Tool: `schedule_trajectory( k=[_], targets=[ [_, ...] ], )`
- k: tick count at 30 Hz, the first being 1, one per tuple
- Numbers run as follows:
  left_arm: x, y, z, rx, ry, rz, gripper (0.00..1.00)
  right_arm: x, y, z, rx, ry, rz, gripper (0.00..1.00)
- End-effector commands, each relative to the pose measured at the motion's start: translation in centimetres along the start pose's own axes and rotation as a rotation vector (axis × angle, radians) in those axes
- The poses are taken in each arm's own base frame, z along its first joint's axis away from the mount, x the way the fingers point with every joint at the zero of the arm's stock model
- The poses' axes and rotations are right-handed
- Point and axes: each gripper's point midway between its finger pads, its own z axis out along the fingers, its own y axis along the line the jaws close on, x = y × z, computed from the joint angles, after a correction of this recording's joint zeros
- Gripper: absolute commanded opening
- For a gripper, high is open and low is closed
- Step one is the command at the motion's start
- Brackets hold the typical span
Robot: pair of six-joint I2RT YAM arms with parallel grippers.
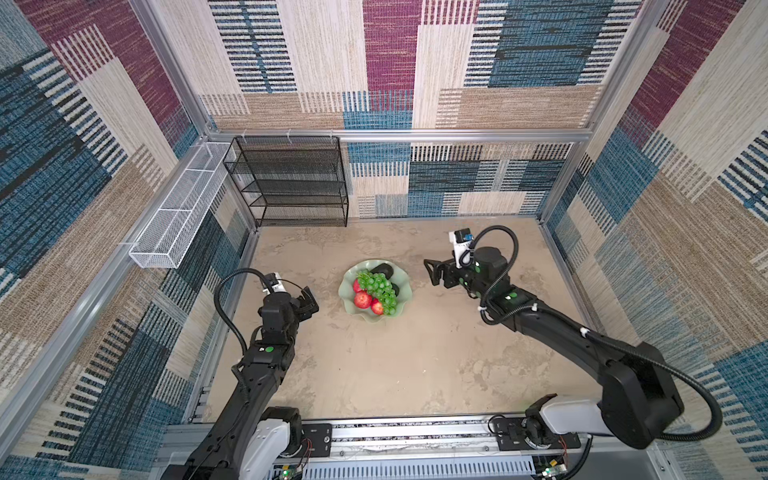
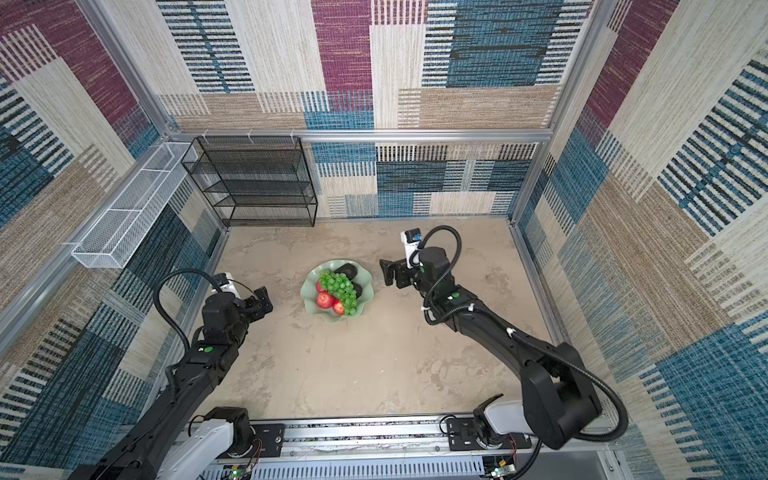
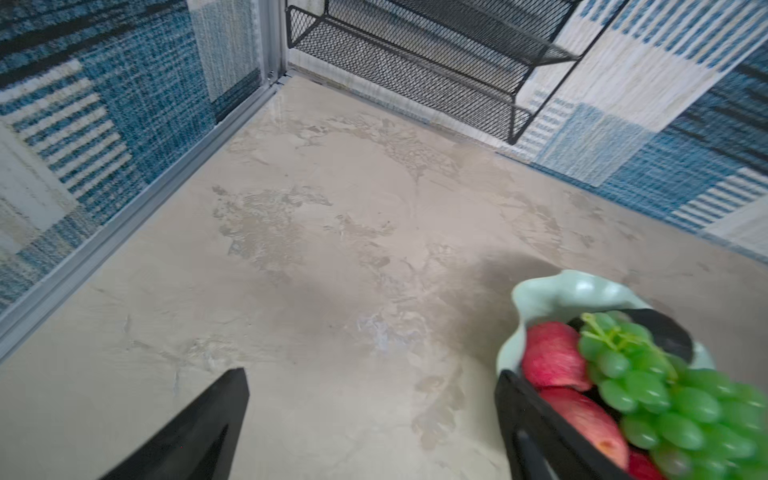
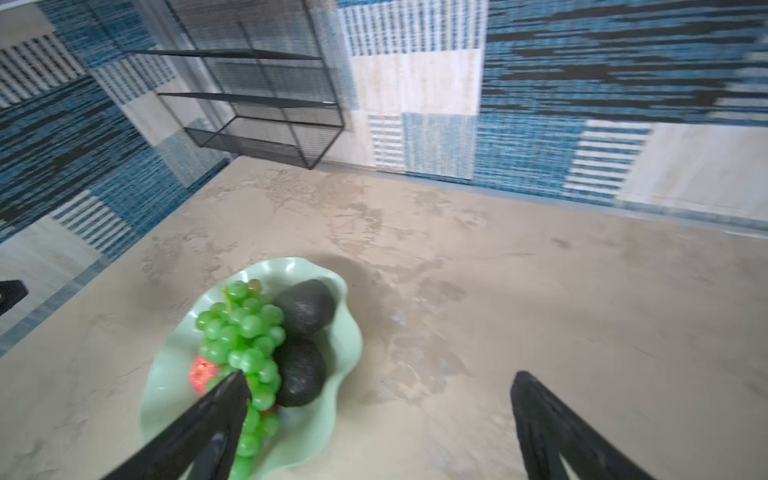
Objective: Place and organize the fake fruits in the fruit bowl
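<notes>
The pale mint fruit bowl (image 1: 347, 293) (image 2: 308, 291) sits mid-table, holding the fake fruits. A bunch of green grapes (image 1: 380, 289) (image 4: 245, 332) lies across three red apples (image 1: 363, 300) and two dark avocados (image 1: 383, 269) (image 4: 307, 307). My left gripper (image 1: 308, 300) (image 3: 370, 376) hovers left of the bowl, open, with nothing between its fingers. The apples (image 3: 552, 353) and grapes (image 3: 665, 395) show beside one finger. My right gripper (image 1: 432, 272) (image 4: 380, 376) hangs right of the bowl, open and empty, above bare table.
A black mesh shelf rack (image 1: 291, 183) stands at the back left against the wall. A white wire basket (image 1: 183, 208) hangs on the left wall. Patterned walls close in three sides. A metal rail (image 1: 395, 432) runs along the front edge.
</notes>
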Motion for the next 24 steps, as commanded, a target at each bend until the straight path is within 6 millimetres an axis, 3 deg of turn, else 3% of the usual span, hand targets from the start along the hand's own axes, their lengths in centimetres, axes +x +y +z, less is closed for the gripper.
schedule_trajectory(
  k=[1, 4, 7, 10, 13, 15, 17, 21, 24],
  targets=[
    [-3.7, -0.2, 0.8, -0.028, -0.181, 0.101, 0.99, -1.0, -4.4, -2.9, 0.164, -0.141, 0.008, 1.00],
    [-2.3, 0.3, 2.4, -0.054, -0.152, 0.170, 0.99, -0.2, -8.4, -5.6, 0.325, -0.231, -0.006, 1.00],
    [-0.3, 2.0, 4.0, -0.106, -0.077, 0.201, 0.99, 1.3, -12.3, -7.0, 0.484, -0.250, -0.008, 1.00],
    [1.8, 3.0, 5.3, -0.087, -0.052, 0.194, 0.99, 3.0, -14.7, -7.6, 0.582, -0.256, -0.048, 1.00],
    [1.6, 3.1, 5.8, -0.059, -0.059, 0.178, 0.99, 3.8, -16.8, -8.4, 0.642, -0.288, -0.046, 1.00],
    [0.6, 3.0, 6.2, -0.034, -0.129, 0.152, 0.99, 4.1, -17.5, -8.6, 0.642, -0.323, -0.057, 1.00],
    [1.3, 3.1, 7.3, 0.001, -0.116, 0.118, 0.99, 4.6, -17.6, -8.0, 0.610, -0.326, -0.082, 1.00],
    [1.9, 1.2, 8.4, 0.097, -0.090, 0.174, 0.99, 5.7, -17.0, -6.7, 0.498, -0.337, -0.126, 1.00],
    [2.9, 1.0, 9.0, 0.105, -0.069, 0.183, 0.99, 6.9, -17.0, -6.8, 0.455, -0.356, -0.125, 1.00]
  ],
)
